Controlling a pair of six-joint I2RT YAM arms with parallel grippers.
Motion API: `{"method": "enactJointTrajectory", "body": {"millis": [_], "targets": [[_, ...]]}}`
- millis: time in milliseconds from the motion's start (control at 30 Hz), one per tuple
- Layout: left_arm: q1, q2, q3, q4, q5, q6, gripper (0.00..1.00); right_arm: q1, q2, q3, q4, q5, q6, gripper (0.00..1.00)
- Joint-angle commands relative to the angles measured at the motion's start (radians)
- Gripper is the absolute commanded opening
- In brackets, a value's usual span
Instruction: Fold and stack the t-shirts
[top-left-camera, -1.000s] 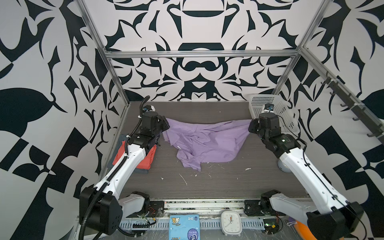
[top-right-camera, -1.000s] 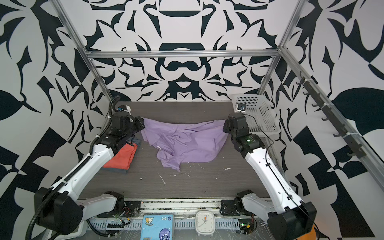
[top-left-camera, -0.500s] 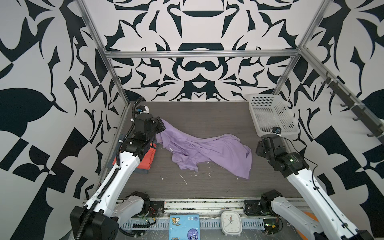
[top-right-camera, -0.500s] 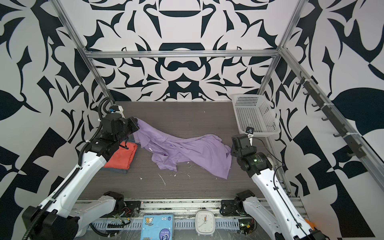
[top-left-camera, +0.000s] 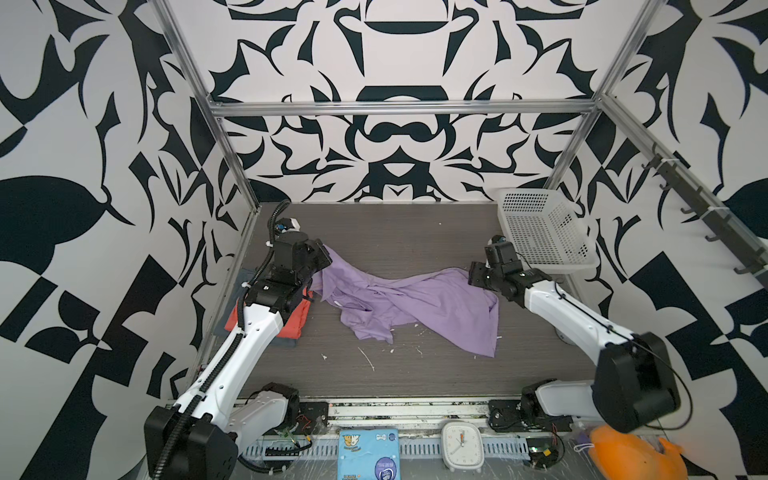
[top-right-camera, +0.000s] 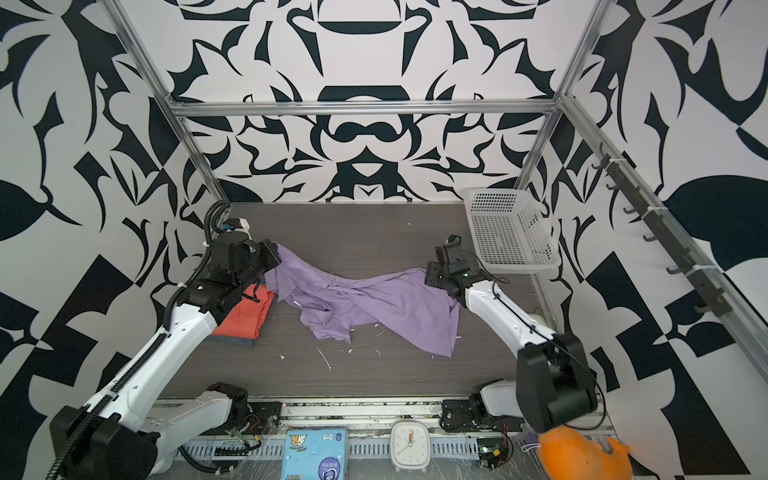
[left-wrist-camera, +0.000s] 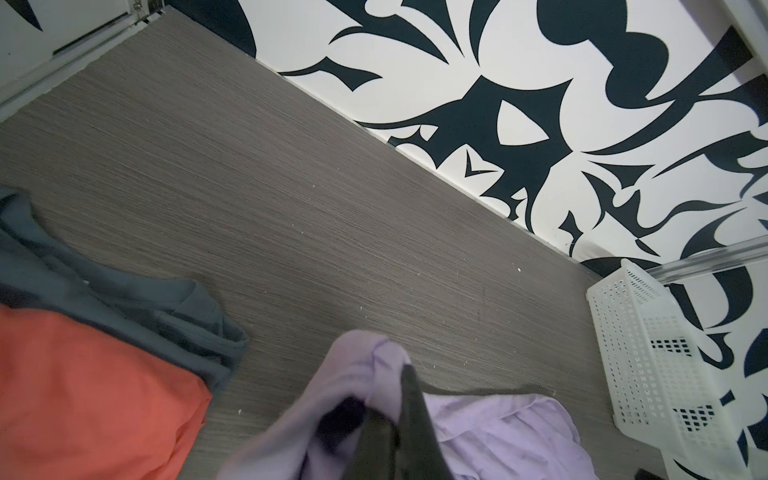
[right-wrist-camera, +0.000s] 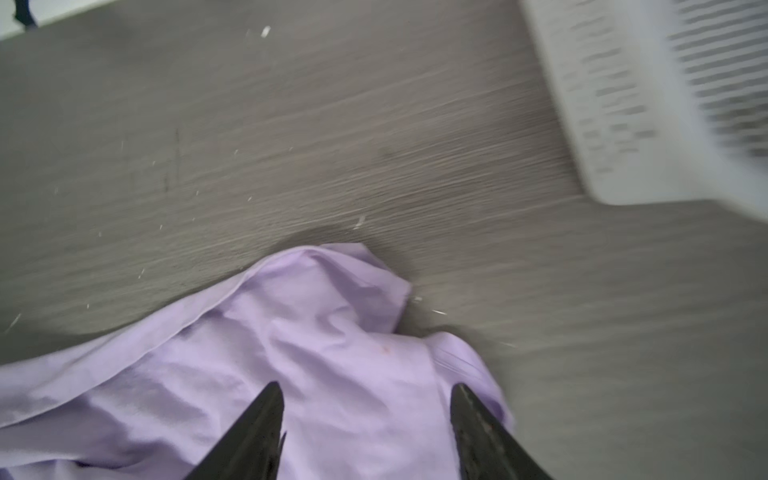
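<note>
The lavender-purple t-shirt (top-left-camera: 419, 303) (top-right-camera: 386, 303) lies crumpled across the middle of the table. Its left corner is lifted by my left gripper (top-left-camera: 324, 257) (top-right-camera: 274, 253), which is shut on the cloth (left-wrist-camera: 365, 365). In the left wrist view the gripper (left-wrist-camera: 395, 390) has purple fabric bunched around its jaws. My right gripper (top-left-camera: 473, 274) (top-right-camera: 430, 274) (right-wrist-camera: 365, 386) stands open just over the shirt's right corner (right-wrist-camera: 291, 357), with nothing pinched between its fingers. The coral-red t-shirt (top-left-camera: 291, 320) (left-wrist-camera: 83, 395) lies folded on the grey-blue t-shirt (top-right-camera: 239, 341) (left-wrist-camera: 124, 299) under the left arm.
A white perforated basket (top-left-camera: 544, 232) (top-right-camera: 507, 228) (left-wrist-camera: 648, 353) stands at the back right, close to the right gripper. Along the front rail are a blue packet (top-left-camera: 368, 453), a small clock (top-left-camera: 461, 444) and an orange plush toy (top-left-camera: 631, 455). Patterned walls close in three sides.
The right gripper opened and let go of the lavender shirt, whose right side dropped onto the table. That arm swung toward the front and came back to the shirt's right corner. The left gripper kept its hold.
</note>
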Motion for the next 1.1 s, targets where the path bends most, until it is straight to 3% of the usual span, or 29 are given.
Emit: {"method": "enactJointTrajectory", "body": {"millis": [0, 333, 533, 933, 1033, 1067], "targets": [[0.005, 0.012, -0.010, 0.033, 0.011, -0.021, 0.00, -0.001, 0.095, 0.104, 0.121, -0.097, -0.062, 0.68], [0.004, 0.000, -0.020, 0.036, -0.004, -0.024, 0.00, -0.004, 0.302, 0.211, 0.091, -0.114, -0.319, 0.65], [0.005, -0.004, -0.013, 0.026, -0.010, -0.021, 0.00, -0.020, 0.380, 0.232, 0.078, -0.059, -0.362, 0.62], [0.005, -0.025, -0.024, 0.026, -0.027, -0.032, 0.00, -0.036, 0.560, 0.413, -0.134, -0.140, -0.419, 0.62], [0.004, -0.024, -0.027, 0.030, -0.027, -0.033, 0.00, -0.036, 0.594, 0.449, -0.167, -0.147, -0.414, 0.49], [0.004, -0.024, -0.026, 0.032, -0.027, -0.035, 0.00, -0.035, 0.602, 0.459, -0.178, -0.156, -0.411, 0.35]]}}
